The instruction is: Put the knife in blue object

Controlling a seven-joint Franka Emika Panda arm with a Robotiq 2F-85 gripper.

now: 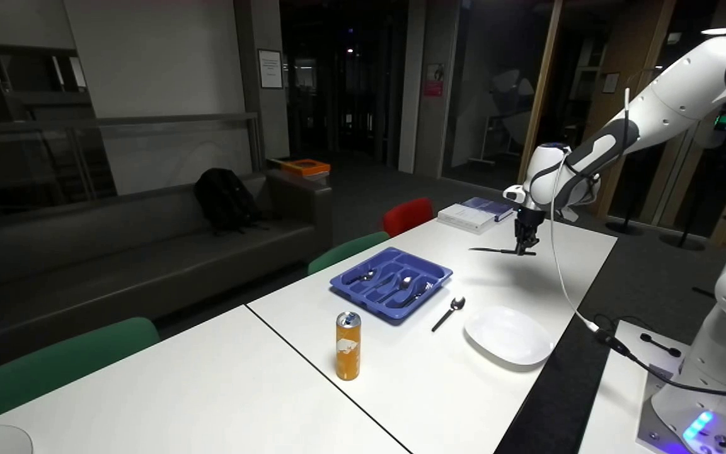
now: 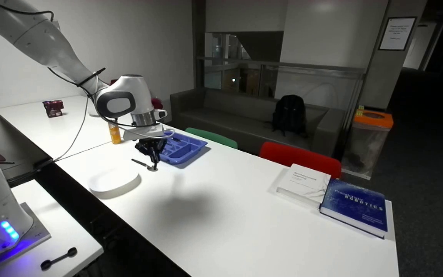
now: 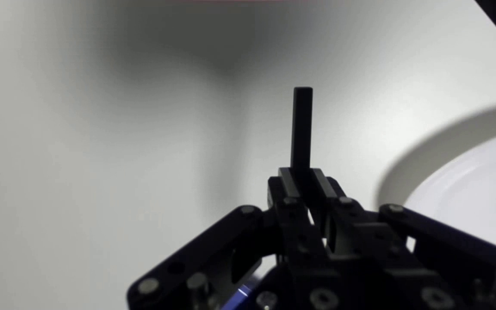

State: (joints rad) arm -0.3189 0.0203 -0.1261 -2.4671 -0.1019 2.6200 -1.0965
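Note:
The dark slim knife is held level above the white table, its blade pointing towards the books' side of the tray in an exterior view. My gripper is shut on its handle; in the wrist view the handle end sticks out between the fingertips. In an exterior view the gripper shows, but I cannot make out the knife. The blue tray lies on the table apart from the gripper, with several utensils in its compartments. It also shows partly behind the gripper, and as a sliver.
A dark spoon lies between the tray and a white plate. An orange can stands near the tray. A white book and a blue book lie at the table's end. A cable hangs from the arm.

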